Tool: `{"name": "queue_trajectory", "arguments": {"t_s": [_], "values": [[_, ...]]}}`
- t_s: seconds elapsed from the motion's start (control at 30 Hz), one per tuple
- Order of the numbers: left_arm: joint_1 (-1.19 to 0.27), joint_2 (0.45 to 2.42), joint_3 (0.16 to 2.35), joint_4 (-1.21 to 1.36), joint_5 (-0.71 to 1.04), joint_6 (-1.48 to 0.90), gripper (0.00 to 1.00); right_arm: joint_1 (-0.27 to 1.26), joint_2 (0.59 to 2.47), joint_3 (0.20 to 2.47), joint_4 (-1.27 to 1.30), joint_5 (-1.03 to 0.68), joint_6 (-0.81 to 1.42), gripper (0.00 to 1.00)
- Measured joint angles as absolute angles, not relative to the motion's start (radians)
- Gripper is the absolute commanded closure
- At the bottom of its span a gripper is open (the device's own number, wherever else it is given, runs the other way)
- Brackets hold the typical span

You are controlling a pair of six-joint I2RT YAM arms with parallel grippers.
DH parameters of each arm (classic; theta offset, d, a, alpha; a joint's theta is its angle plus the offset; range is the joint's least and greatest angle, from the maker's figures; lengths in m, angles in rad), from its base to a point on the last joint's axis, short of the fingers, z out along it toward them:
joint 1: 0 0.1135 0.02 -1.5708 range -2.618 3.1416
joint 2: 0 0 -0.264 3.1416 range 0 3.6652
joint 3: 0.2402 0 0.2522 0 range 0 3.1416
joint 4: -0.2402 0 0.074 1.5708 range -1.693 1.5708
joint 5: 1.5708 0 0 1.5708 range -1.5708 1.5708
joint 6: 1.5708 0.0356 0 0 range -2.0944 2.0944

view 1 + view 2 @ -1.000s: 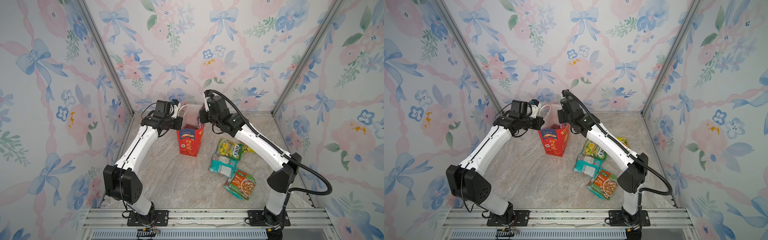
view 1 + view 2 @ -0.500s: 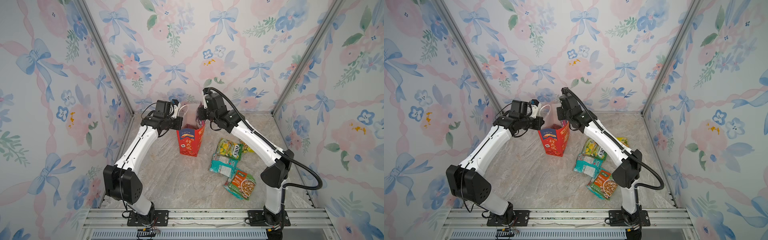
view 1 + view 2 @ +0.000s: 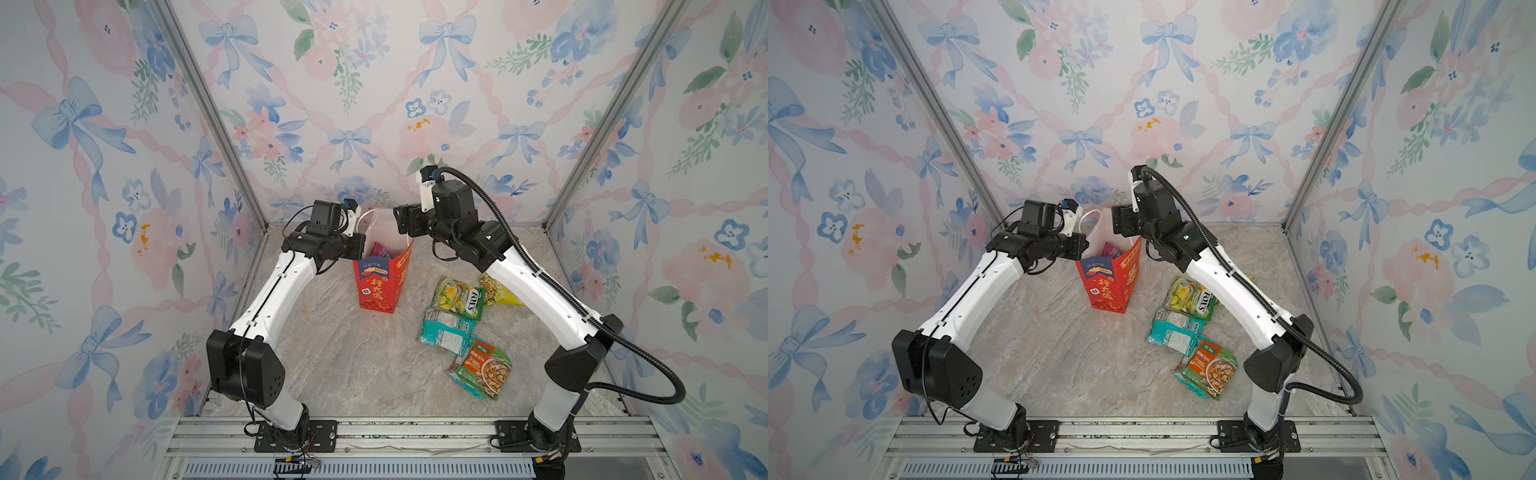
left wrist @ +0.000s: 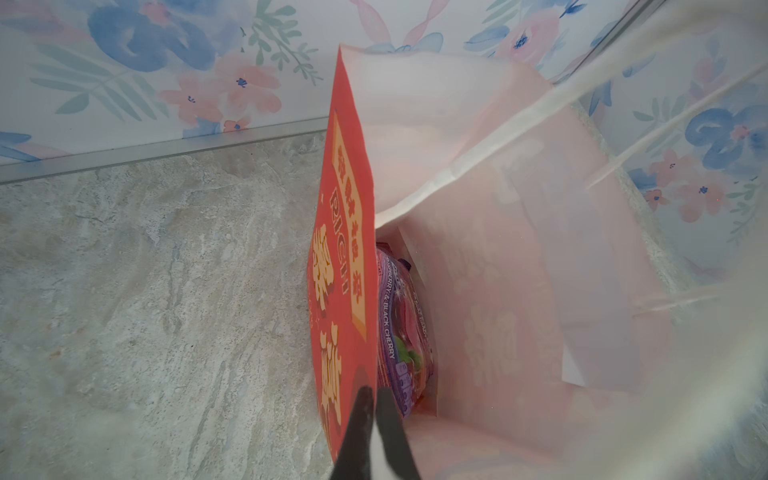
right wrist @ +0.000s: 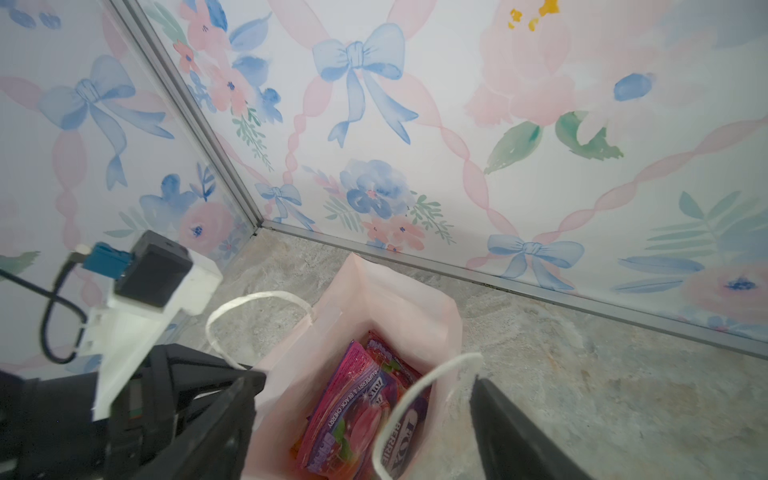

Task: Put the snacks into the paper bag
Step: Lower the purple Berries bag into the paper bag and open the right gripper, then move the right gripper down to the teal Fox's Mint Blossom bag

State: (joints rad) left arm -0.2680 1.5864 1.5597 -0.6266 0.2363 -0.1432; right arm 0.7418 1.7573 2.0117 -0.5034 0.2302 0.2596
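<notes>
The red paper bag (image 3: 380,286) (image 3: 1106,282) stands upright at the back of the table, mouth open. My left gripper (image 4: 372,395) (image 3: 359,245) is shut on the bag's left rim, pinching the red wall. Over the bag's mouth my right gripper (image 5: 363,382) (image 3: 401,220) stands open, with nothing between its fingers. A purple and magenta FOX'S packet (image 5: 357,411) (image 4: 395,332) lies inside the bag. On the table to the right lie a yellow-green FOX'S packet (image 3: 459,297), a yellow one (image 3: 498,291), a teal one (image 3: 444,330) and a green and orange one (image 3: 482,370).
White cord handles (image 5: 257,299) arch over the bag's mouth, one close to my right gripper's fingers. The flowered back wall (image 3: 374,104) stands right behind the bag. My right arm (image 3: 540,299) passes above the yellow packet.
My right gripper has opened over the bag's mouth and its arm has shifted slightly. The left gripper has kept its hold on the bag's rim.
</notes>
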Motion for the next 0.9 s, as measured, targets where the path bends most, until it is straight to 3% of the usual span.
{"name": "queue_trajectory", "arguments": {"t_s": [0.23, 0.6, 0.9], "values": [[-0.268, 1.586, 1.560, -0.626, 0.233, -0.143, 1.00, 0.743, 1.533, 1.757, -0.466, 0.240, 0.285, 0.00], [-0.268, 1.586, 1.560, -0.626, 0.228, -0.143, 1.00, 0.733, 1.244, 1.196, -0.553, 0.327, 0.468, 0.03], [-0.268, 1.586, 1.560, -0.626, 0.224, -0.143, 1.00, 0.648, 1.100, 0.880, -0.561, 0.267, 0.668, 0.00]]}}
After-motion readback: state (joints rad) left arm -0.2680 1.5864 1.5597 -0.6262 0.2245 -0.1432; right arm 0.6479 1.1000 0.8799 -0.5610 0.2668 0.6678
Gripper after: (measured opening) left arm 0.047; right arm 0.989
